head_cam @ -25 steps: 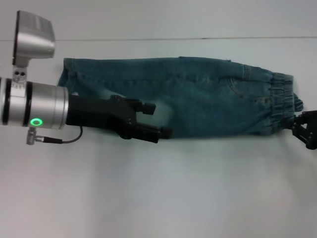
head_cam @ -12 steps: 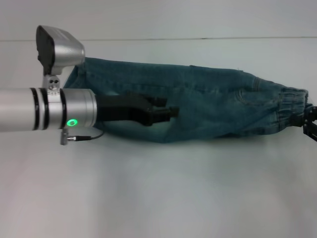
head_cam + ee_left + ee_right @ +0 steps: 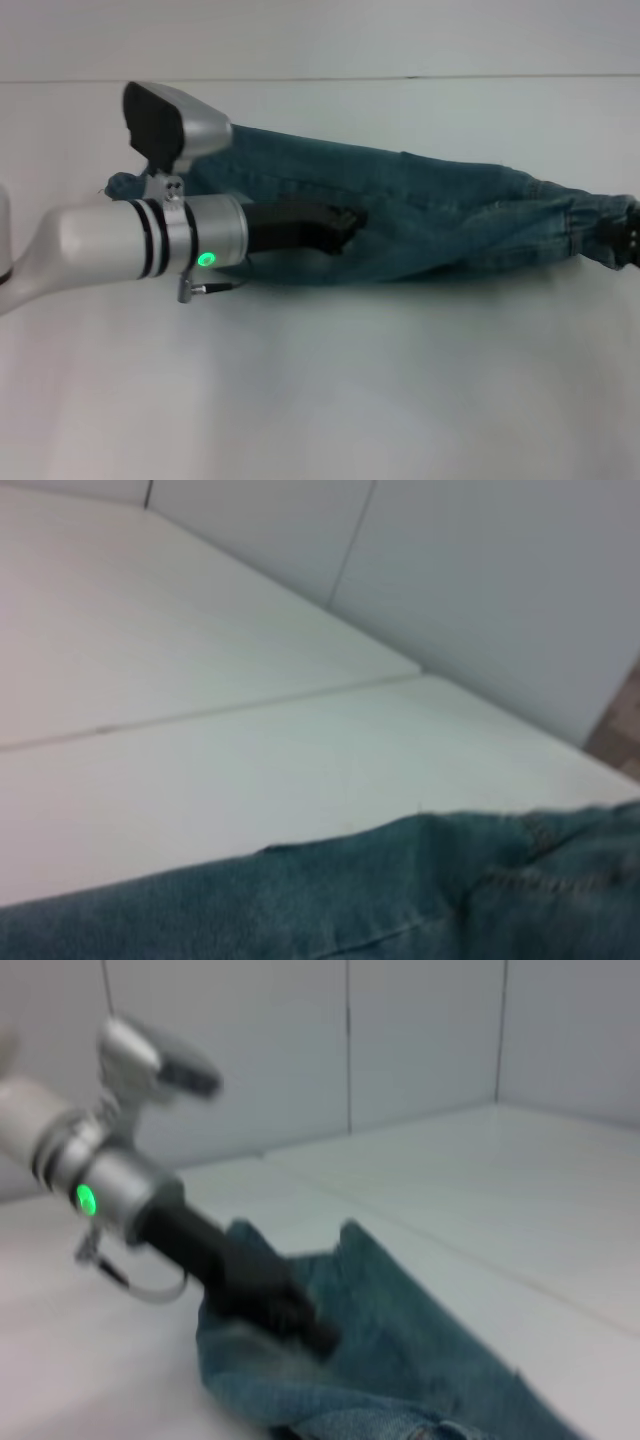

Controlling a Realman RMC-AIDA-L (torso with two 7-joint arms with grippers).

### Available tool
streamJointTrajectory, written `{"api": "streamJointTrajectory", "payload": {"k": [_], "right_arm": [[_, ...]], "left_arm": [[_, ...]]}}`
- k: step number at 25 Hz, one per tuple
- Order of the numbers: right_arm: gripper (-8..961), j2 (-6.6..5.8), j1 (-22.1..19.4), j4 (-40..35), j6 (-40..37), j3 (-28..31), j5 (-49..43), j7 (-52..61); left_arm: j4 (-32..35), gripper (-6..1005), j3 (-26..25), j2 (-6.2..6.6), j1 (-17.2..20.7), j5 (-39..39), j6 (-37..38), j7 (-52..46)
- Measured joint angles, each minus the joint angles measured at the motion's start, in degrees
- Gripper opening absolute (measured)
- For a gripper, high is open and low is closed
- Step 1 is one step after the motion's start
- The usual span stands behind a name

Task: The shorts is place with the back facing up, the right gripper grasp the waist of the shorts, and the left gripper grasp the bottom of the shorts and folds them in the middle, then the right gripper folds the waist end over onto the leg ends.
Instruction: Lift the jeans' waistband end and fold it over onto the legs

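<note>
Head view: we're mid-fold, left gripper (image 3: 345,225) closing on the shorts (image 3: 450,225); right gripper's (image 3: 630,240) grip unclear; next, lay hems down.

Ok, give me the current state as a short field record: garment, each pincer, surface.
garment: the shorts stretched lengthwise across the table, folded to one leg's width, denim rumpled
waist: the waist at the robot's right end
left pincer: the left gripper over the middle of the shorts, tips against the denim, grip unclear
right pincer: the right gripper at the waist end, mostly out of frame
surface: white table
</note>
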Motion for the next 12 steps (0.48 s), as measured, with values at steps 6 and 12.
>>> {"api": "streamJointTrajectory", "payload": {"k": [6, 12], "right_arm": [[92, -0.51, 0.1, -0.5, -1.7, 1.5, 4.9, 1.7], [91, -1.32, 3.2, -0.2, -0.1, 1.6, 8.0, 4.1]], "left_arm": [[-0.2, 14, 8.1, 0.00, 0.1, -6.0, -1.0, 0.0], [-0.3, -2, 12.6, 0.00, 0.6, -10.1, -0.1, 0.1]]}}
